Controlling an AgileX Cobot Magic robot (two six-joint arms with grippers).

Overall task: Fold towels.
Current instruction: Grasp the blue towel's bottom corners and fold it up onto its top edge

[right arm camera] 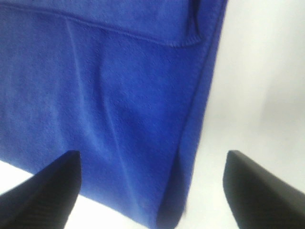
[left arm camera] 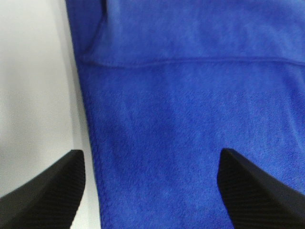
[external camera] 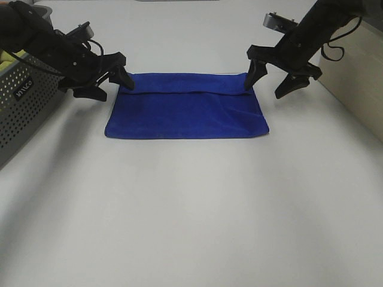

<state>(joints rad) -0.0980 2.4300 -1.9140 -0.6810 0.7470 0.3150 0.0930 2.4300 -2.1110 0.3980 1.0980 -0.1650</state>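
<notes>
The deep-blue towel [external camera: 187,110] lies flat on the white table [external camera: 191,209], folded in two, with the top layer's hem running a little short of its far edge. My left gripper [external camera: 114,87] stands open just above the towel's far left corner and holds nothing. At the far right corner my right gripper [external camera: 264,89] is open too and also empty. In the left wrist view the towel [left arm camera: 190,119] and its hem fill the space between the fingers of the left gripper [left arm camera: 151,162]. In the right wrist view the right gripper [right arm camera: 152,160] straddles the towel's side edge [right arm camera: 119,119].
A grey mesh basket [external camera: 24,101] stands at the left edge with something yellow-green [external camera: 6,57] inside it. A pale board or box [external camera: 359,89] lines the right side. Bare white table stretches from the towel to the near edge.
</notes>
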